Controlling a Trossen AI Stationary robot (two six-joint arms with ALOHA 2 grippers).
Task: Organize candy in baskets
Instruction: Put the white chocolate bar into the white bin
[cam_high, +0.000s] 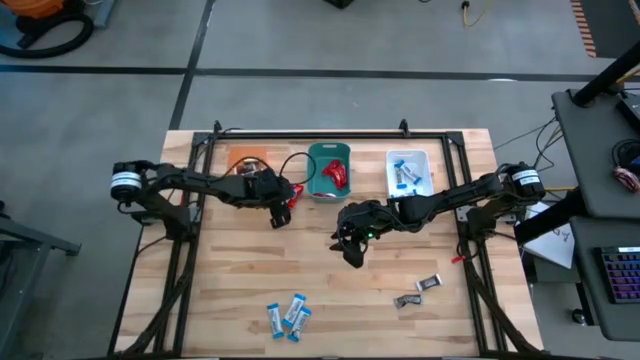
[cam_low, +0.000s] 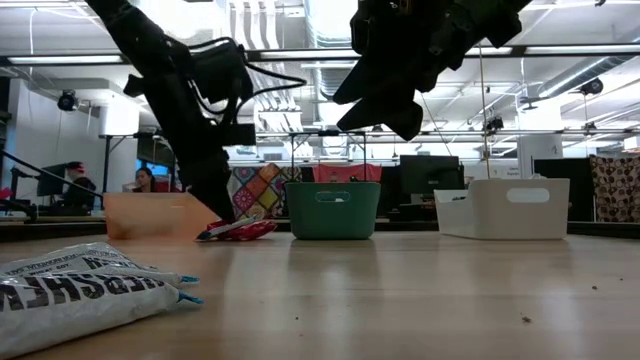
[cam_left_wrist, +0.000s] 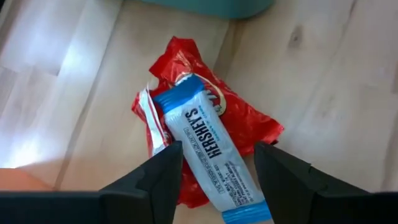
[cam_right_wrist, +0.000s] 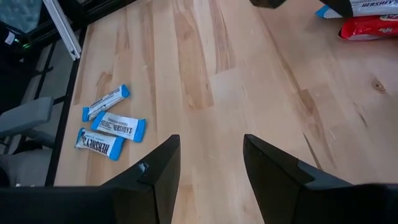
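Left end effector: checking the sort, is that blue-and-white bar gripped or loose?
Loose: the left end effector is open, fingers straddling the blue-and-white bar with gaps.

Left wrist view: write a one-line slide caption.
Open left gripper over a blue-and-white bar lying on red candy, on the table.

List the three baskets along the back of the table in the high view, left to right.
orange basket → teal green basket → whitish basket
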